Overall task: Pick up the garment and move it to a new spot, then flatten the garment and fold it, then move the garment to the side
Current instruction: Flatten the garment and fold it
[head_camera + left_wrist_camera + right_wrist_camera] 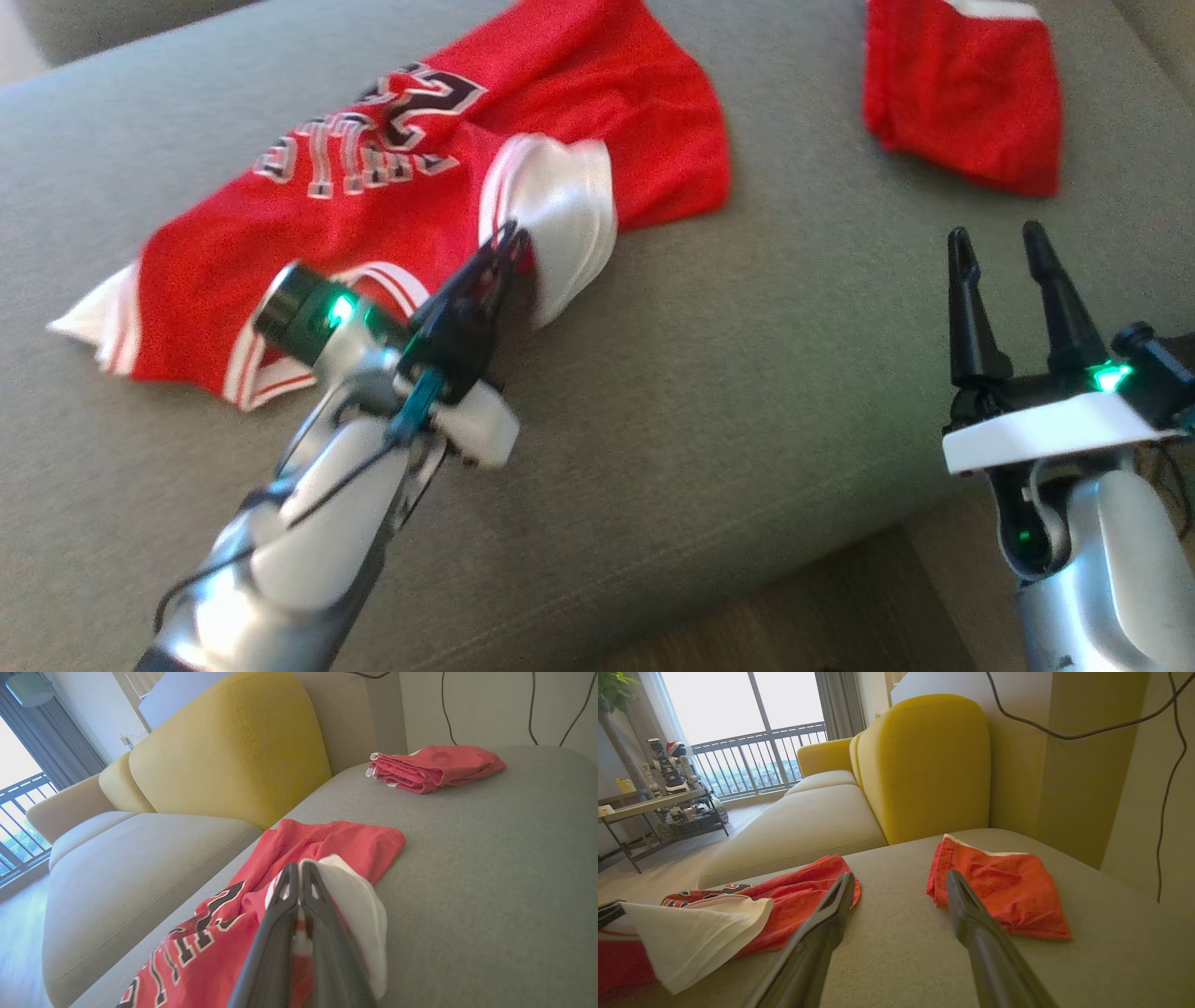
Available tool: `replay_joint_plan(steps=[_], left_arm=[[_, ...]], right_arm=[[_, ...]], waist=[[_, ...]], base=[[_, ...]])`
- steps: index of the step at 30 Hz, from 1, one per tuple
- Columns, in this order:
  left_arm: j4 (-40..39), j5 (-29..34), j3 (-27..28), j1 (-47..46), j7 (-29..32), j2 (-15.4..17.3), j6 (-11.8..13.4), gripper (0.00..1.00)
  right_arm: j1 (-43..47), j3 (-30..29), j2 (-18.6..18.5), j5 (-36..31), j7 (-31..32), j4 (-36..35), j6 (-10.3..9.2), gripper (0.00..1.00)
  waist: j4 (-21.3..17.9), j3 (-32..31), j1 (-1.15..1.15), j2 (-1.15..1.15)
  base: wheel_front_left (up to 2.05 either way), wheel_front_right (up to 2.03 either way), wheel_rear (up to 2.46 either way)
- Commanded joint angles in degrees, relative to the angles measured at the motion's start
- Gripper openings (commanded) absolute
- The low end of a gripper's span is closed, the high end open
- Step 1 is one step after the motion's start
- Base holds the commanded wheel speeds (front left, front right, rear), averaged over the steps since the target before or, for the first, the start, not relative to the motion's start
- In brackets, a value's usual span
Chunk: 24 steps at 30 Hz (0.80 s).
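Observation:
The garment (392, 177) is a red jersey with white trim and black lettering, lying crumpled on the grey couch seat (747, 373). My left gripper (512, 245) is shut on its white-trimmed edge, which is lifted and folded over the fingers. The left wrist view shows the two fingers pressed together at the gripper (299, 870) with white cloth of the garment (322, 847) draped beside them. My right gripper (1001, 245) stands open at the right, over bare cushion, empty. In the right wrist view its fingers (836, 900) spread wide, the garment (752, 905) to their left.
A second red garment (966, 89), folded, lies at the far right of the seat, also the folded garment (1004, 886). A yellow back cushion (233, 746) rises behind the seat. The seat's front edge and wooden floor (794, 616) run below my arms.

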Motion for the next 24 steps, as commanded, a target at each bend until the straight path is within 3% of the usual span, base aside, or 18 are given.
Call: replay_joint_plan(steps=[1,7,14,20,24], left_arm=[[-2.8,-0.3,1.5,-1.1,-0.3,1.6,0.1,0.0],[-11.4,-1.6,0.6,5.4,-0.3,8.0,-1.0,0.0],[-13.6,-3.5,2.2,10.8,-0.3,14.2,-0.7,0.0],[-15.7,-6.0,5.9,13.8,-0.3,16.8,1.3,0.0],[-16.5,-7.0,5.5,15.6,-0.3,17.9,-0.6,0.0]], right_arm=[[-1.0,1.1,0.0,-0.5,-0.4,-1.4,-0.02,1.0],[-0.3,1.2,0.0,-2.3,-0.4,2.9,-0.02,1.0],[-0.3,0.0,0.0,-3.6,-0.3,7.8,-0.02,1.0],[-0.6,-0.8,0.0,-4.2,-0.3,10.5,-0.02,1.0],[-0.7,-2.2,0.0,-5.1,0.3,12.1,-0.02,1.0]], waist=[[3.0,-2.4,0.0,0.0],[9.0,-6.0,0.0,0.0],[14.6,-8.6,0.0,0.0],[17.5,-9.4,0.0,0.0],[18.6,-9.5,0.0,0.0]], base=[[0.0,0.0,0.0],[0.0,0.0,0.0],[0.0,0.0,0.0],[0.0,0.0,0.0],[0.0,0.0,0.0]])
